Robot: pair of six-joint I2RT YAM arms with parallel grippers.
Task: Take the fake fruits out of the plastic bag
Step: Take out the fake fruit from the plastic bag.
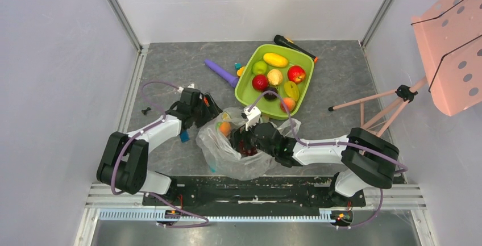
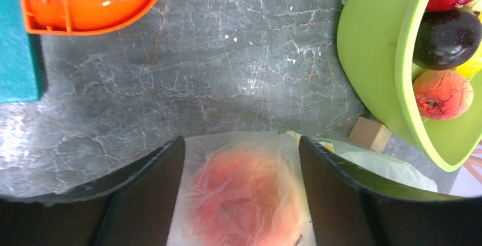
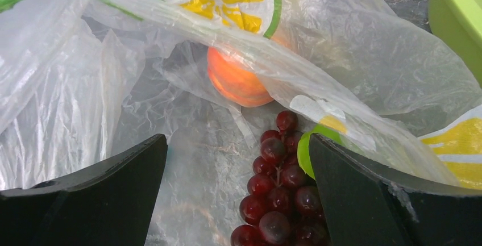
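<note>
Jaws spread wide on right gripper (image 3: 239, 200), inside bag (image 3: 85, 87) over grapes (image 3: 278, 200), peach (image 3: 236, 81) beyond. Left gripper (image 2: 241, 200) straddles bagged peach; I can't tell if clamped. Tray (image 1: 250, 70) holds other fruits (image 1: 275, 59).

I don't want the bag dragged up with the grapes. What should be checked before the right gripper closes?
1. Right gripper open: ok, fingers apart inside the plastic bag.
2. Grape bunch between them: ok, but close to one finger.
3. Grapes uncovered: ok; a printed fold lies just beyond, over the peach-orange fruit.
4. Left gripper pinning the bag: cannot tell; film sits between its fingers, contact unclear.
5. Room in the green tray: ok, bare tray bottom shows among the fruits.
</note>
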